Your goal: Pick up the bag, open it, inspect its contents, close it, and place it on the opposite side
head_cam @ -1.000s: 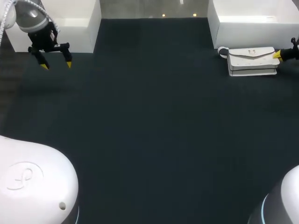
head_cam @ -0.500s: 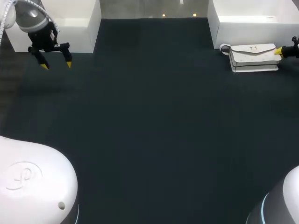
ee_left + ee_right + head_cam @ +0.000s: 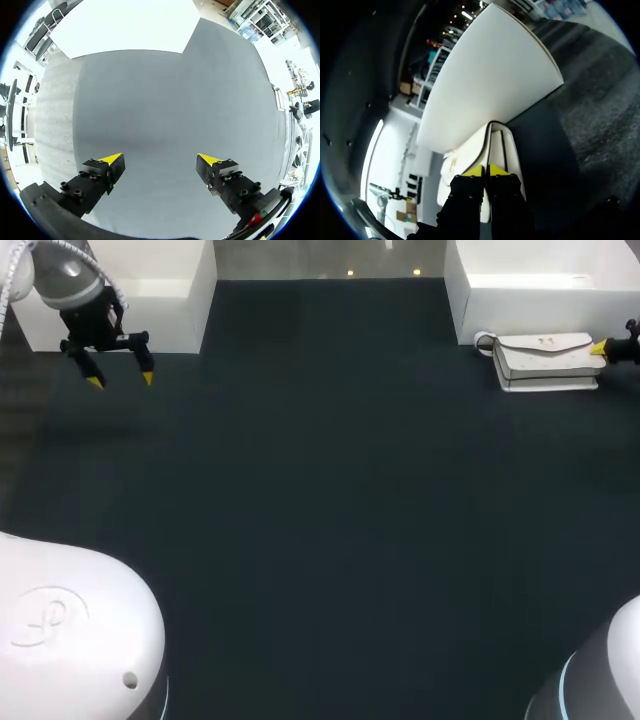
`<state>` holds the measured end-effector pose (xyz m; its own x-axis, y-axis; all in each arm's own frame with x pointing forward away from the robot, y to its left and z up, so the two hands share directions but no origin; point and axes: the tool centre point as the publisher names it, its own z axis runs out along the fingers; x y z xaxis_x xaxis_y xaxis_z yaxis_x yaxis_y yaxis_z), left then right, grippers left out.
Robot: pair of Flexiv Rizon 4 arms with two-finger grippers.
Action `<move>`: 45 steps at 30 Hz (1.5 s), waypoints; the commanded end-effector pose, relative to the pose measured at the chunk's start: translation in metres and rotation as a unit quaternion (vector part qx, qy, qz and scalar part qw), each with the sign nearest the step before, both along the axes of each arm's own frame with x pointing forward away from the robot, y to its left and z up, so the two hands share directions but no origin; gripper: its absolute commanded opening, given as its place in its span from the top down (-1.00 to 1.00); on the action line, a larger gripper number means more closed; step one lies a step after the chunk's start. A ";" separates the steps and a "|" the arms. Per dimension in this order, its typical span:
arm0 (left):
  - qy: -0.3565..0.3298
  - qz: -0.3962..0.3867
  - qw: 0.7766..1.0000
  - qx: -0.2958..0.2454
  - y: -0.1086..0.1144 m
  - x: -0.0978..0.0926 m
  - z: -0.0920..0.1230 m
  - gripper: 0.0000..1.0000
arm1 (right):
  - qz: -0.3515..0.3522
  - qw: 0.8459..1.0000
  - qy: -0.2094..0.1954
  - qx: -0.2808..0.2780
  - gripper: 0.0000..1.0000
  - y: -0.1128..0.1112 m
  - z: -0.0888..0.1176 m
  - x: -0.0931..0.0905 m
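bag [image 3: 545, 360]: far right of tabletop [image 3: 320, 540], just beside white box [image 3: 530, 295] | right jaws: all but closed, seemingly pinching a thin edge at the bag's end | left jaws: wide open, empty, over far-left tabletop | risk: 1 thin pinch may slip, or the bag may swing and snag the box when lifted
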<state>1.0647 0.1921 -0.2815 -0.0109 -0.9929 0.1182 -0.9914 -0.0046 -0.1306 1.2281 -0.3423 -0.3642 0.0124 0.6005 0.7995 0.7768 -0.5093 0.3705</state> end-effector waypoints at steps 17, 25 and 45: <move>0.000 0.000 1.000 0.001 0.000 0.000 0.000 -1.00 | 0.374 0.877 0.299 -0.034 -1.00 -0.013 0.012 -0.001; 0.000 0.000 1.000 0.001 0.000 0.000 0.000 -1.00 | 0.327 0.880 0.328 -0.106 -1.00 -0.023 0.039 -0.022; 0.000 0.000 1.000 0.001 0.000 0.000 0.000 -1.00 | 0.236 0.872 0.360 -0.233 -1.00 0.015 0.088 -0.084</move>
